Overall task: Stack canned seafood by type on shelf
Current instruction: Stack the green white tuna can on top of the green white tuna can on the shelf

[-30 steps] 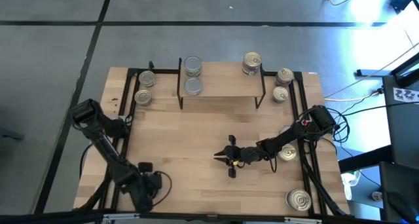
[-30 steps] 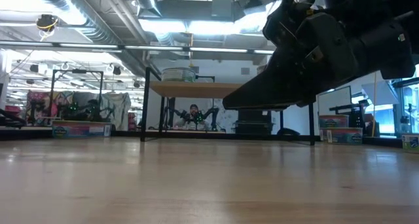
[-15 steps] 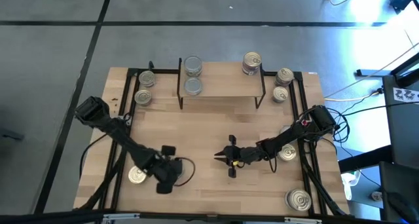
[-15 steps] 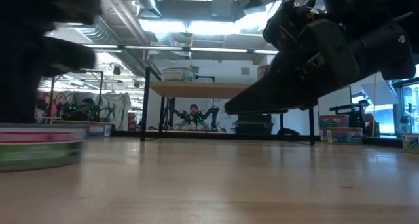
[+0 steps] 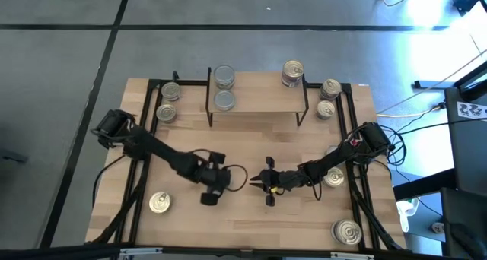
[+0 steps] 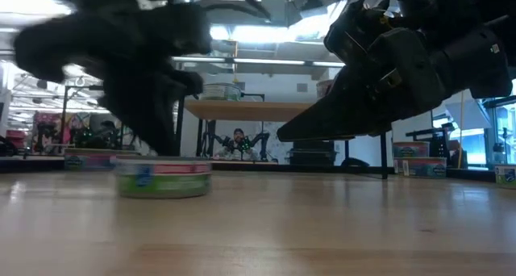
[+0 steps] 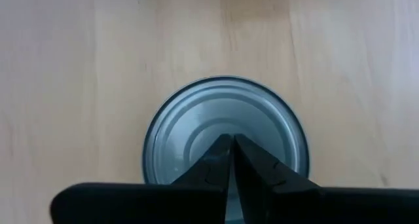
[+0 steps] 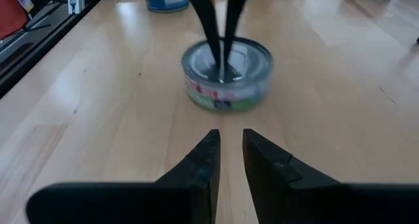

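A tin with a plain silver-grey lid (image 7: 196, 119) and a green-and-pink label (image 8: 226, 96) stands on the tabletop near the middle (image 6: 164, 177). My left gripper (image 5: 217, 180) is shut right over it and hides it in the high view. My right gripper (image 8: 228, 142) hovers low just to the tin's right (image 5: 255, 184). It points at the tin, its fingers a narrow gap apart and empty. The shelf (image 5: 259, 112) at the far side carries two silver-lidded tins (image 5: 224, 77) and a gold-lidded one (image 5: 293, 72). My left gripper presses its shut fingertips (image 8: 219, 50) down on the middle of the tin's lid (image 7: 190, 135). The fingers come steeply from above, slanting from the table's left. The tin stands upright with its base flat on the tabletop.
A gold-lidded tin (image 5: 160, 203) lies near the front left. Two more tins (image 5: 167, 102) sit left of the shelf and two (image 5: 328, 98) right of it. One (image 5: 333, 178) sits under my right arm, another (image 5: 347, 231) at the front right. Black rails (image 5: 141, 146) line both sides.
My left gripper has swept from the near left corner toward the table's middle and my right gripper, rolling its wrist on the way. The silver-lidded tin has slid along the table under it. The gold-lidded tin it had covered now shows at the front left.
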Available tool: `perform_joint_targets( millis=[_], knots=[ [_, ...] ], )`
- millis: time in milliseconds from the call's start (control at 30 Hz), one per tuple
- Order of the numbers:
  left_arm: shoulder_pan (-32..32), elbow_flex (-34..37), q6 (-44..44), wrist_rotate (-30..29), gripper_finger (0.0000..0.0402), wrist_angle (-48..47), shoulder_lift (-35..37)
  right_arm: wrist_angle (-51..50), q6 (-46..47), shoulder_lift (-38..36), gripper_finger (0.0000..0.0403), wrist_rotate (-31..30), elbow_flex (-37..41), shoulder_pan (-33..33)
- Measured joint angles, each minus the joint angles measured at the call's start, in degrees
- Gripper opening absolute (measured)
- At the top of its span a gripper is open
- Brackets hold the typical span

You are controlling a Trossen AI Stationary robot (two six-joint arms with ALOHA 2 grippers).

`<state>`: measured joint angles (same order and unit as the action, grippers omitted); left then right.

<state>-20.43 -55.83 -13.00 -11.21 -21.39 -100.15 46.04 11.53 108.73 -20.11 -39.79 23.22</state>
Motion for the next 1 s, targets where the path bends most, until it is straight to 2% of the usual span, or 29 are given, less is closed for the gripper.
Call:
perform_joint_targets(
  millis=[200, 400, 633, 767, 900, 1000],
  knots=[
    [3.3, 0.3, 6.6, 0.5, 0.0017, 11.3, -1.9, 0.1, 0.2, 0.0, 0.0067, 0.0, 0.0, -0.9],
    [6.1, 0.4, 7.9, 0.3, 0.0017, 20.2, -2.0, -0.3, 4.0, 0.0, 0.0067, 0.1, 0.0, -1.2],
    [7.3, -1.5, 8.6, 0.2, 0.0018, 19.0, -0.4, -1.4, 4.9, -0.5, 0.0074, 0.2, 0.0, -1.2],
    [7.1, -2.0, 7.1, 0.2, 0.0051, 15.7, 3.1, -2.5, 4.7, -0.7, 0.0111, 0.2, -1.0, -1.1],
    [6.2, -2.0, 4.9, 0.3, 0.0113, 9.6, 7.3, -6.0, 2.0, -0.7, 0.0174, 0.2, -4.2, -1.2],
    [5.4, -2.0, 2.1, 2.9, 0.0159, 2.1, 10.9, -11.0, 0.1, -0.7, 0.0223, 0.2, -8.1, -1.2]
  ],
)
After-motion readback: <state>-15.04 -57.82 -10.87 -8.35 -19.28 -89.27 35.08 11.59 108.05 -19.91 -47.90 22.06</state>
